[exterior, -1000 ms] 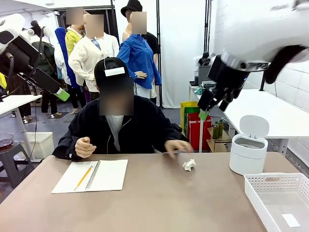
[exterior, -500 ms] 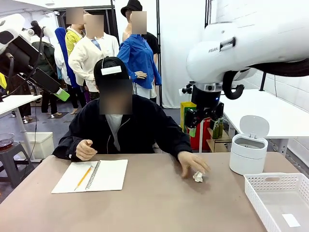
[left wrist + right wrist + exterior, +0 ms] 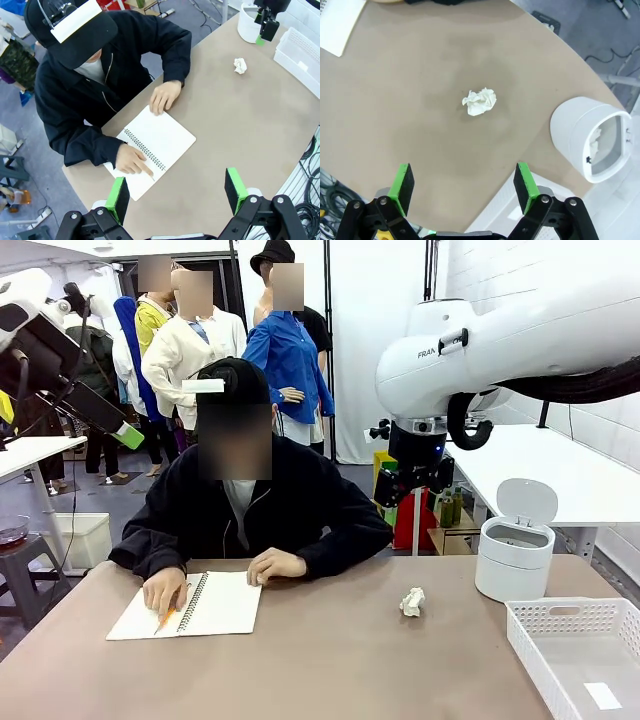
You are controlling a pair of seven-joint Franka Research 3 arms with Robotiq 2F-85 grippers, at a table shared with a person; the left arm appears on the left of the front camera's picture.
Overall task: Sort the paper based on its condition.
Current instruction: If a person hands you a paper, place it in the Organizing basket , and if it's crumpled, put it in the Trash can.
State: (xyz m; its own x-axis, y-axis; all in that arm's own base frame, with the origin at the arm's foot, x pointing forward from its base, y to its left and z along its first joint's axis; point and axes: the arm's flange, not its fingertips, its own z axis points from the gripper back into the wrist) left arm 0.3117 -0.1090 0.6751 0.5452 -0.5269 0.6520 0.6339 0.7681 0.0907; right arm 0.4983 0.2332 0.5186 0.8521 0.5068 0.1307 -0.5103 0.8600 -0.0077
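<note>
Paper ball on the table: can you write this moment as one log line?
crumpled paper: lying loose, untouched | right gripper: open, raised above it | left gripper: open, high above notebook

The paper (image 3: 412,601) looks wrinkled, the table (image 3: 330,670) smooth and matt.

A spiral-bound notebook (image 3: 225,600) lies open on the brown table (image 3: 330,670), at its far left. A round white bin (image 3: 510,578) stands at the far right, lid raised upright. A white perforated basket (image 3: 590,616) sits just beside it, nearer the camera.
</note>
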